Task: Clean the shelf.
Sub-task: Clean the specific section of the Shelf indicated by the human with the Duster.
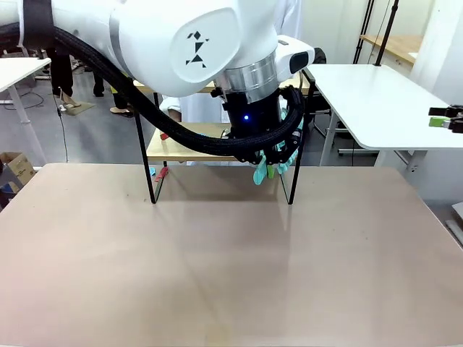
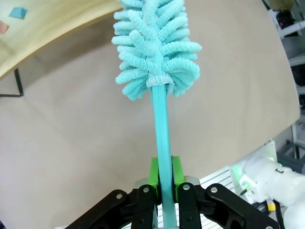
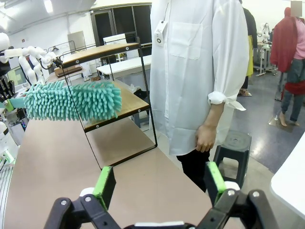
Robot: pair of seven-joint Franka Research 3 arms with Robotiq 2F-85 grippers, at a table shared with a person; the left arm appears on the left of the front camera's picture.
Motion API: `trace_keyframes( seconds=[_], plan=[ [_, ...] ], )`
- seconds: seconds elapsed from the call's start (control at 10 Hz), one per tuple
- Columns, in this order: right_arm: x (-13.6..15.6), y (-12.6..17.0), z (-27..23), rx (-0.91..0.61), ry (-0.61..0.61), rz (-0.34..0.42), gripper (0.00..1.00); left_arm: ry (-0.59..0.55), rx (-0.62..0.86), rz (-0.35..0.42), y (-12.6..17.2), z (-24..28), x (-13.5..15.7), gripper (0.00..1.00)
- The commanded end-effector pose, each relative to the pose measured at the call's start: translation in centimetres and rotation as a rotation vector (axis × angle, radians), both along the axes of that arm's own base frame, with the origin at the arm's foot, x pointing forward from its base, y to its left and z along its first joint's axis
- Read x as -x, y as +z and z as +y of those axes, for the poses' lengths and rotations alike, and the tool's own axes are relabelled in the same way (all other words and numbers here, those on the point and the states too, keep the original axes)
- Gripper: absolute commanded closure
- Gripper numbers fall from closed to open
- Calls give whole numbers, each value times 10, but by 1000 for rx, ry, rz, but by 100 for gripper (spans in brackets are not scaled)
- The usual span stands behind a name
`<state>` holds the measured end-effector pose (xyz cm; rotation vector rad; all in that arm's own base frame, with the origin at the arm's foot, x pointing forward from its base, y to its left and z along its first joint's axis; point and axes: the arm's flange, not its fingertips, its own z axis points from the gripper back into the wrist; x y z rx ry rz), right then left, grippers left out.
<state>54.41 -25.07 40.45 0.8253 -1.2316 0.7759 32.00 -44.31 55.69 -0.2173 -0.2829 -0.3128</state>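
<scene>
Front view, looking across the tan table (image 1: 217,275): at the far middle, the shelf (image 1: 184,141), up on thin black legs, lower wooden board partly hidden behind the bulky left arm (image 1: 181,43). Just in front of the shelf's right leg, the left gripper (image 1: 269,168), aimed downward, with teal tufts of a duster (image 1: 260,173) poking out beneath it. Far off at the right edge, over a white side table (image 1: 376,94), the right gripper (image 1: 443,118), well apart from the shelf.

Left wrist view: green pads (image 2: 153,172) pressed together on the duster's thin teal handle (image 2: 162,124), clamped tight with the handle running straight up between them. Beyond, the fluffy chenille head (image 2: 155,47), hanging mostly over bare table, its tip reaching the edge of a wooden shelf board at the upper left. On that board, a small blue scrap (image 2: 18,13) and a pinkish scrap (image 2: 2,27) near the corner. Cannot tell whether head and board are touching.

Right wrist view: right claw spread wide apart, holding nothing, both green pads clear of everything. Past the fingers, the shelf side-on near the left, both boards and the black frame in sight, duster head level with the gap between the tiers. Just right of the shelf, at the table's far side, a person (image 3: 190,71) in a white shirt, one hand (image 3: 205,138) hanging loose at the side, well apart from shelf and duster.
</scene>
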Motion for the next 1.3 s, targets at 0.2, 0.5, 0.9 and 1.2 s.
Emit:
trace_keyframes(
  seconds=[0.2, 0.5, 0.9, 1.2],
  plan=[
    [0, 2, 3, -2, 2, -4, 0, 160, 85, -56, -12, -29, 8, 87],
    [0, 2, 3, -2, 2, -4, 0, 320, 73, -91, -24, -47, 7, 87],
    [0, 2, 3, -2, 2, -4, 0, 336, 130, -148, -40, -65, -3, 87],
    [0, 2, 3, -2, 2, -4, 0, 348, 130, -156, -57, -74, -21, 87]
  ],
)
